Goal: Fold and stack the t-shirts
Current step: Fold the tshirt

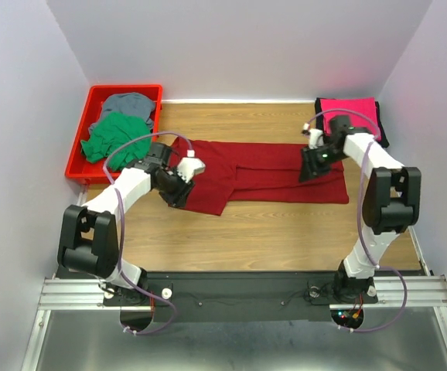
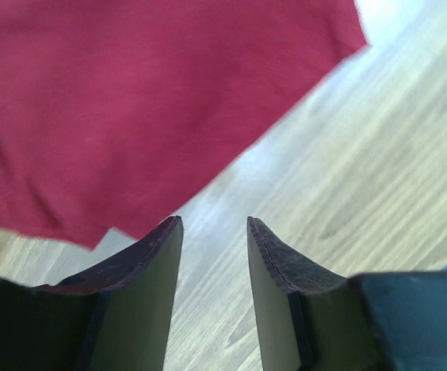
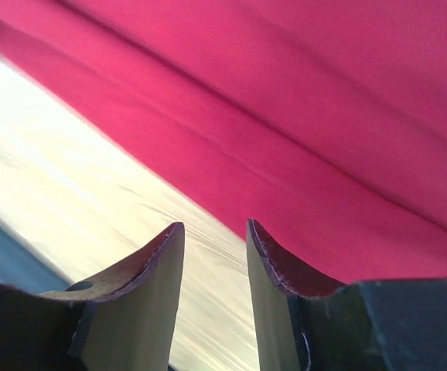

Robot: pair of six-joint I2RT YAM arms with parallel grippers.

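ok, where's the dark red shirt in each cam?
Top external: dark red shirt spread across the middle of the wooden tabletop.
Left wrist: its edge fills the upper left.
Right wrist: it fills the top and right.
Shared landmark: the tabletop, bare beside the shirt in the wrist views too.

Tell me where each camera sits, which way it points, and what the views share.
Top external: fixed above and behind the arms, looking down on the table; both arms show whole, left gripper and right gripper over the dark red shirt.
Left wrist: on the left arm, looking past its own open fingers at the shirt's edge and bare wood.
Right wrist: on the right arm, looking past its own open fingers at shirt folds and wood.
Shared: all three see the dark red shirt and the table.
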